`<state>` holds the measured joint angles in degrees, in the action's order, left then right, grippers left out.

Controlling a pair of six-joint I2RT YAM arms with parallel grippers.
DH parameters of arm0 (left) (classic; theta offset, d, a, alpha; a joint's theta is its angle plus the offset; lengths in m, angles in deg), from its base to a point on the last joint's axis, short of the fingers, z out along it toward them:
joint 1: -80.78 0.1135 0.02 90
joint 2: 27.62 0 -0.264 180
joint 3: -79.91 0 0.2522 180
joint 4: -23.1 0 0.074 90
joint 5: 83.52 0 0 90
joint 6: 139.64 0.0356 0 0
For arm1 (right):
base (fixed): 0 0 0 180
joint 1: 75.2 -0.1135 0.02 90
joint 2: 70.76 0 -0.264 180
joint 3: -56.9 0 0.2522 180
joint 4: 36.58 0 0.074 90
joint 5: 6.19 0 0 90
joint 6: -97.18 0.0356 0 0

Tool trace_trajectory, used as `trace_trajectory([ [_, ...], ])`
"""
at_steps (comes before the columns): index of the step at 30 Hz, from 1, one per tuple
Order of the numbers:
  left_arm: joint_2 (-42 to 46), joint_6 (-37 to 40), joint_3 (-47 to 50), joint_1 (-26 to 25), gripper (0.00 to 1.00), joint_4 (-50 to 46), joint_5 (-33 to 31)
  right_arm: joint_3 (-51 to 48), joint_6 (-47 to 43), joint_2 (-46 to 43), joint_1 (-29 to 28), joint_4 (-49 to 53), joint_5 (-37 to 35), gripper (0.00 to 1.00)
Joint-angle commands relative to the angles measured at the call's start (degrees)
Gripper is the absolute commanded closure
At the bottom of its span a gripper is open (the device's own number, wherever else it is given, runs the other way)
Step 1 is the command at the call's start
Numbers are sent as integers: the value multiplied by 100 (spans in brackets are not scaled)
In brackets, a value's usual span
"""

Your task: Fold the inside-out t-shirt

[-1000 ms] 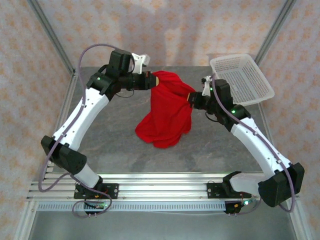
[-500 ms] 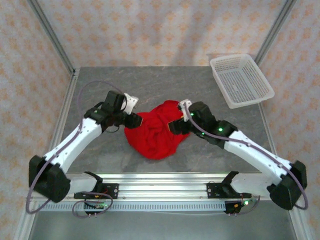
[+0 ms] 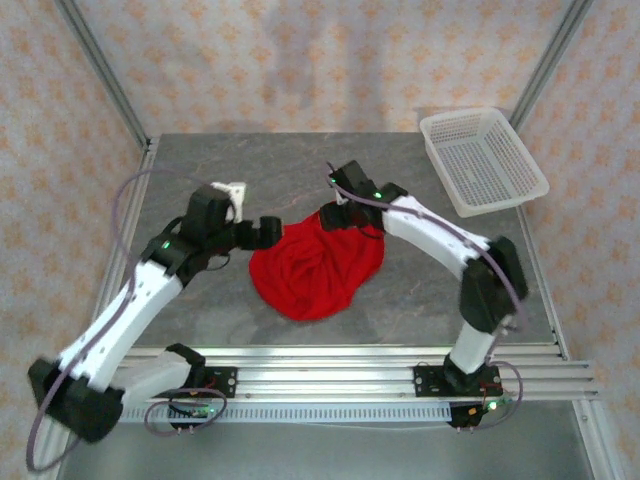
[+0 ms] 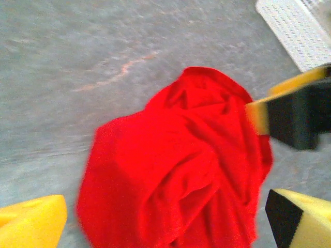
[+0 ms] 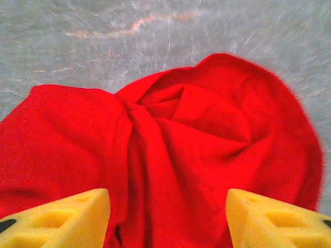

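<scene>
Top: plain bright red soft-fabric t-shirt (image 3: 315, 272) heaped mid grey table (image 3: 400, 300), left gripper (image 3: 268, 230) released beside it, right gripper (image 3: 336, 214) at far edge. Left wrist: spread wide, empty. Right wrist: probably unclenched; limp, light, best pinched at hem corners.

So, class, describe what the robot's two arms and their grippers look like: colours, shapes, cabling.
The left arm and right arm have smooth white shells between bulky black joint housings, dotted with small green lights. A thin lilac cable loops loosely along each. The left gripper and right gripper are black, with wedge-shaped yellow fingers that show triangular cut-outs.
</scene>
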<state>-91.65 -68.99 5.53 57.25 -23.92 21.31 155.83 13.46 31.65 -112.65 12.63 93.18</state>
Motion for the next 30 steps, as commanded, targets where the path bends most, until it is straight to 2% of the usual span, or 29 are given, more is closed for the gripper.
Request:
trace_trajectory([
  [1,-980,-495,-831,-779,0,-720,-19,757,453,938,159,821,918,41],
  [4,-1396,-1028,-849,-931,0,-461,10,1310,576,1727,159,925,1561,42],
  [6,-1558,-1385,-758,-975,0,-220,2,1666,765,2136,166,1182,1272,48],
  [7,-1651,-1473,-780,-978,0,-280,-80,1777,832,2239,168,1266,1063,54],
  [10,-1940,-1655,-807,-988,0,-538,-400,1778,941,2236,224,1198,1044,90],
  [11,-2025,-1700,-766,-994,0,-538,-436,1713,988,2164,258,1115,1149,98],
  [13,-2177,-1788,-670,-995,0,-505,-450,1578,1176,1987,336,1021,1216,100],
  [15,-2399,-1826,-569,-984,6,-458,-391,1280,1425,1606,467,766,1384,100],
  [18,-2974,-1784,-538,-855,22,-565,-163,677,1806,867,686,190,1870,100],
  [21,-3200,-1965,-162,-448,35,-208,198,246,1951,134,895,34,2142,100],
  [25,-2452,-2314,563,416,66,145,54,-349,2108,-964,1418,140,1932,100],
  [26,-2237,-2238,643,627,71,53,-23,-600,2236,-1276,1633,49,1924,100],
  [30,-1580,-1871,845,1180,72,-410,-247,-1353,2281,-2065,2187,-102,1785,100],
])
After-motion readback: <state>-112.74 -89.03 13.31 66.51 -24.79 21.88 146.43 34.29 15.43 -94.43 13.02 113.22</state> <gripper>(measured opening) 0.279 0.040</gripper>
